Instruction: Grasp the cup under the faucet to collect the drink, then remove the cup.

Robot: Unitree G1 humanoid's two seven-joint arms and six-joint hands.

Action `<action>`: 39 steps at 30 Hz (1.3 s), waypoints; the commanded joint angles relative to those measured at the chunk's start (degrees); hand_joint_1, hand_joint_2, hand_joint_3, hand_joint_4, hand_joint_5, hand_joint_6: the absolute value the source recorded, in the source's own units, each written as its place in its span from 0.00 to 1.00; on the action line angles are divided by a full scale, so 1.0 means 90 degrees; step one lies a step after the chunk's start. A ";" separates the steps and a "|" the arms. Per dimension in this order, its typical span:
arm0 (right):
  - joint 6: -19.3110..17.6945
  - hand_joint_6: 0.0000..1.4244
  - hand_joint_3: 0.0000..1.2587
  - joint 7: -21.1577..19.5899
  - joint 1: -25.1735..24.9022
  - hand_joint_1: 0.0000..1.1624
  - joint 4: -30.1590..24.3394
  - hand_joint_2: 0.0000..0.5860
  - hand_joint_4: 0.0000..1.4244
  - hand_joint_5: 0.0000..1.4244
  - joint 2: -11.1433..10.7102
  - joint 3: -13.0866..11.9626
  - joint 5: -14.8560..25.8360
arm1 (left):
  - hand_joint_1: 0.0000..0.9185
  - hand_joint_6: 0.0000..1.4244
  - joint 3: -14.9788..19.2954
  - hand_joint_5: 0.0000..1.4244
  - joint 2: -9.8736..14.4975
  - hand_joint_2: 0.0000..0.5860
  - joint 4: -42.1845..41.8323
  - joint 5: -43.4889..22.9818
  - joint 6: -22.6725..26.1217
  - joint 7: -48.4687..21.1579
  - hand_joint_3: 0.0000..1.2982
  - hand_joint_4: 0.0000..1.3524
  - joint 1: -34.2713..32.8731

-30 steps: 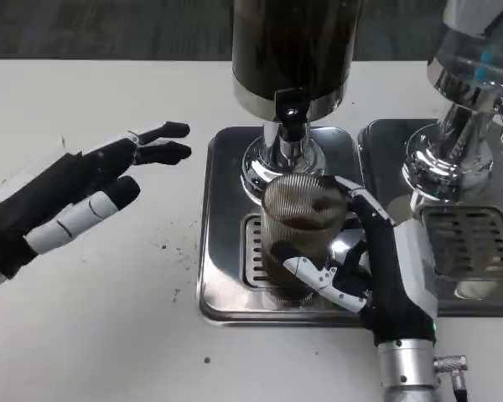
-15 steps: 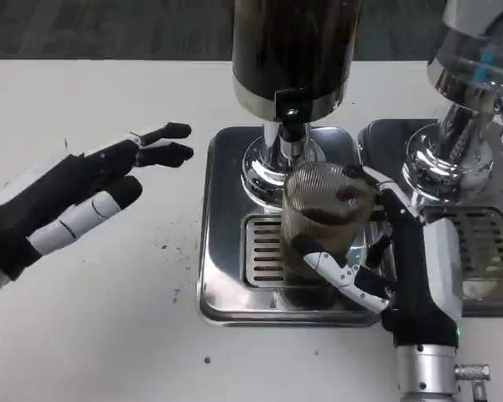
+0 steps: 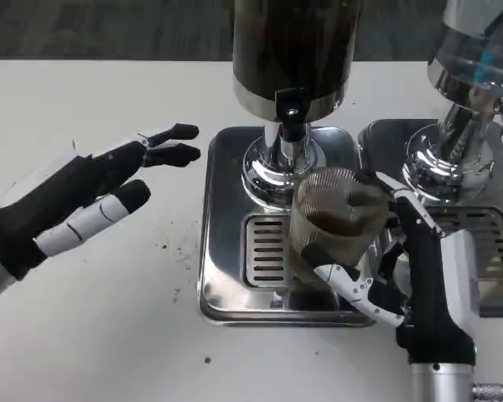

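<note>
A ribbed clear cup (image 3: pixel 331 219) with dark drink in it is held by my right hand (image 3: pixel 402 268), fingers wrapped round its front and right side. The cup stands over the right part of the steel drip tray (image 3: pixel 226 251), to the right of and below the black faucet (image 3: pixel 290 113) of the dark drink dispenser (image 3: pixel 295 50). My left hand (image 3: pixel 84 197) hovers open over the white table to the left of the tray, fingers stretched toward the dispenser and holding nothing.
A second dispenser with a chrome base (image 3: pixel 453 155) and its own drip tray (image 3: pixel 486 243) stands close on the right. A few dark specks (image 3: pixel 174 247) lie on the table left of the tray.
My right hand has carried the cup to the right and toward me, out from under the faucet. The left hand has drifted slightly right.
</note>
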 commanded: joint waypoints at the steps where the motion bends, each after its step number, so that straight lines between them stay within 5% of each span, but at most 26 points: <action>1: -0.0086 0.84 0.46 0.0125 0.0266 0.52 -0.0565 0.42 0.51 0.60 -0.0041 -0.0102 0.0050 | 0.00 0.07 -0.0089 0.12 -0.0009 0.30 -0.0204 0.0135 -0.0256 0.0091 0.12 0.14 0.0036; 31: -0.0181 0.86 0.49 0.1174 0.1934 0.53 -0.2799 0.43 0.54 0.63 -0.0252 -0.0534 0.0037 | 0.00 0.07 -0.0272 0.10 0.0388 0.29 -0.1421 0.0227 -0.1370 0.0149 0.11 0.10 0.0809; 39: -0.0169 0.87 0.49 0.1177 0.1958 0.53 -0.2664 0.43 0.54 0.64 -0.0237 -0.0525 0.0014 | 0.00 0.07 -0.0218 0.09 0.0501 0.29 -0.1484 0.0138 -0.1407 0.0272 0.10 0.09 0.0875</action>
